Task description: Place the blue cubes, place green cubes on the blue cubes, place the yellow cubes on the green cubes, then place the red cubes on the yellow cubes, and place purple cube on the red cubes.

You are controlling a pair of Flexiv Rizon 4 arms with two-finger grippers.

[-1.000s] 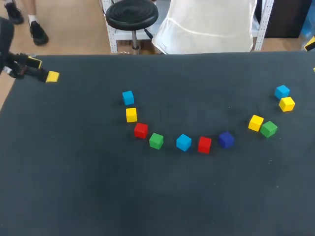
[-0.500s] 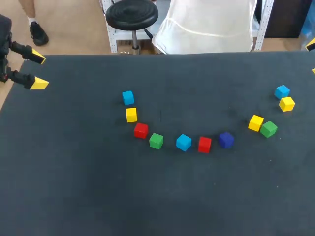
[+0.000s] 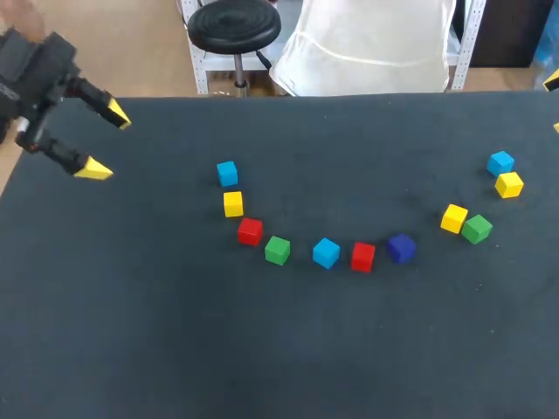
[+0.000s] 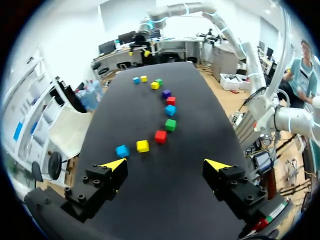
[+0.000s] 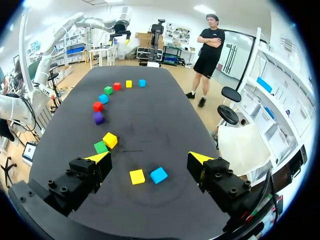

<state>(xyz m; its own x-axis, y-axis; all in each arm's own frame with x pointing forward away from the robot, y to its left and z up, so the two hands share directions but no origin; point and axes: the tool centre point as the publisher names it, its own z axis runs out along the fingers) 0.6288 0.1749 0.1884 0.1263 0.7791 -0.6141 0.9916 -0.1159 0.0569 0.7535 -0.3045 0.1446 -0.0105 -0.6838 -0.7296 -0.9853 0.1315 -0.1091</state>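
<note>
Head view: the left gripper [image 3: 106, 143] hangs over the far-left corner of the desk [image 3: 175, 349], spread wide and empty, well apart from the purple cube [image 3: 401, 248]. An arc of cubes runs left from the purple cube and finishes at the end blue cube [image 3: 227, 173]. Nothing is stacked yet, so a blue cube is likely the first pick.

Left wrist view: the end blue cube [image 4: 122, 150] lies ahead of the spread fingers, with a yellow cube [image 4: 142, 146] just beside it on the purple cube's [image 4: 166, 93] side. The fingers should straddle the two faces clear of that neighbour.

Right wrist view: the right gripper [image 5: 150, 159] is also spread and empty. The far blue cube [image 5: 158, 175] sits under it, well apart from the purple cube [image 5: 98, 118].
</note>
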